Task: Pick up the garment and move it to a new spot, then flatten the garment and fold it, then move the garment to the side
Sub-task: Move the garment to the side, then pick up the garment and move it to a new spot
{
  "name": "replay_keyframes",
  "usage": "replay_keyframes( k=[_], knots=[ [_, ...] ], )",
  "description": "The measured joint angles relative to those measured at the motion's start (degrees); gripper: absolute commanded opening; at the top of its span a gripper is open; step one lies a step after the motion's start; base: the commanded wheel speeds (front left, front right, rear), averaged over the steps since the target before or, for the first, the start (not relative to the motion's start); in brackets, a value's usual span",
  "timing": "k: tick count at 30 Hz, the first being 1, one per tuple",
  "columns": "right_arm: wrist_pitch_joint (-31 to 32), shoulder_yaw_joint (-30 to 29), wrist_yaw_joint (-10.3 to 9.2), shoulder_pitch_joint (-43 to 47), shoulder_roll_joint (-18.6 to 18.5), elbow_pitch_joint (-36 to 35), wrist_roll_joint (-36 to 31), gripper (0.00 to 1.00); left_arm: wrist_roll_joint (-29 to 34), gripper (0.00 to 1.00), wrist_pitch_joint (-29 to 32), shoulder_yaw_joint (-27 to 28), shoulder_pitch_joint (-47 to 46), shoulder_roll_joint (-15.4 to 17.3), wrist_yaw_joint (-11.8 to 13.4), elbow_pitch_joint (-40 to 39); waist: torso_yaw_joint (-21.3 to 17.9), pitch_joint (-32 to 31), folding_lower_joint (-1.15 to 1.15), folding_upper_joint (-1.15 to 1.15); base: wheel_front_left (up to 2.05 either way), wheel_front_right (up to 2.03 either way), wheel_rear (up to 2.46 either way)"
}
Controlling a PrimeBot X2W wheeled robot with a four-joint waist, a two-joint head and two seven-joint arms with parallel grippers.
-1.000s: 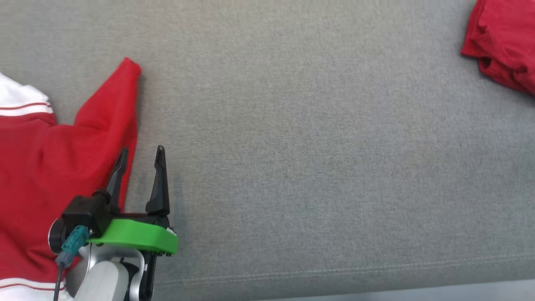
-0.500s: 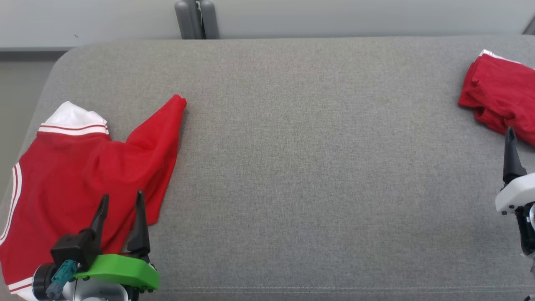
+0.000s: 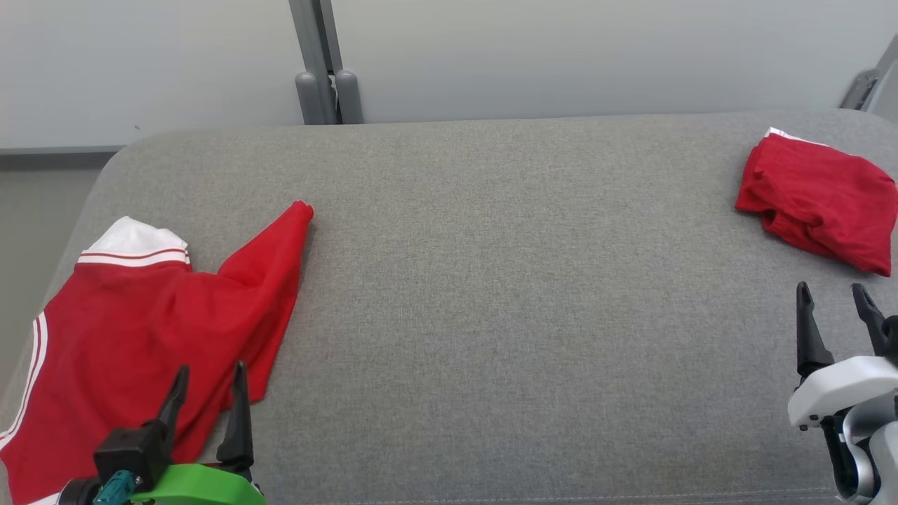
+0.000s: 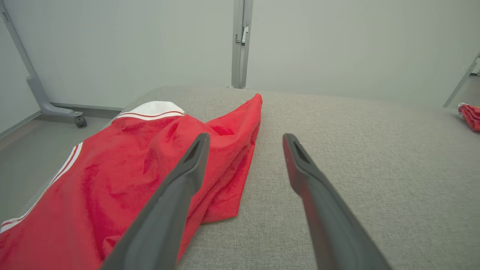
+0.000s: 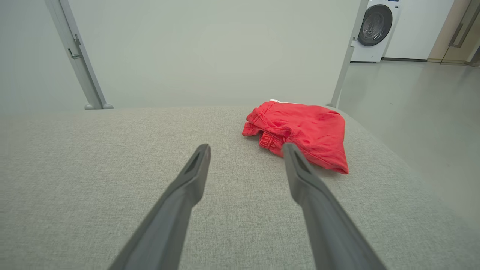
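A red garment [image 3: 140, 315] with white striped trim lies spread and rumpled at the left end of the grey padded table [image 3: 505, 280]. One pointed corner of it reaches toward the table's middle. My left gripper [image 3: 212, 368] is open just above the garment's near right edge. In the left wrist view the left finger overlaps the garment [image 4: 123, 165] and the left gripper [image 4: 245, 137] holds nothing. My right gripper [image 3: 831, 289] is open over bare table at the lower right. The right gripper [image 5: 245, 147] is empty, short of a folded red garment [image 5: 307, 129].
The folded red garment [image 3: 821, 193] lies near the table's far right corner. A grey metal post [image 3: 326, 63] and a pale wall stand behind the table. The floor drops away past the left edge [image 4: 22, 168] and the right edge, with a washing machine [image 5: 375, 30] beyond.
The head camera has pulled back and tilted up, so the table's far edge and the wall now show. My right gripper has come into view at the lower right. Both garments lie as before.
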Motion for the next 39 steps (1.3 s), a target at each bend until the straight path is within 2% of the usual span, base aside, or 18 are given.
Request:
replay_keyframes(
  k=[14,25,32,39],
  knots=[
    [-0.1,2.7,-0.38,6.1,3.0,-5.2,-1.5,1.00,0.8,1.00,-0.1,-2.0,0.0,0.0,-0.6,-1.3,-0.1,-0.5,0.00,0.00,0.00,0.00,0.00],
    [-0.1,2.2,-0.89,8.0,3.2,-7.8,-2.0,1.00,1.1,1.00,0.1,-2.4,0.0,0.2,-1.0,-1.6,0.5,-0.5,0.00,0.00,0.00,0.00,0.00],
    [-0.1,1.7,-1.38,9.6,3.2,-9.1,-2.5,1.00,1.2,1.00,0.6,-3.2,-0.2,0.2,-1.1,-1.8,2.4,-0.1,0.00,0.00,0.00,0.00,0.00],
    [-0.1,2.2,-1.37,10.4,3.2,-10.1,-3.1,1.00,1.2,1.00,0.6,-3.1,-0.2,0.1,-1.1,-1.8,6.1,0.0,0.00,0.00,0.00,0.00,0.00]
  ],
)
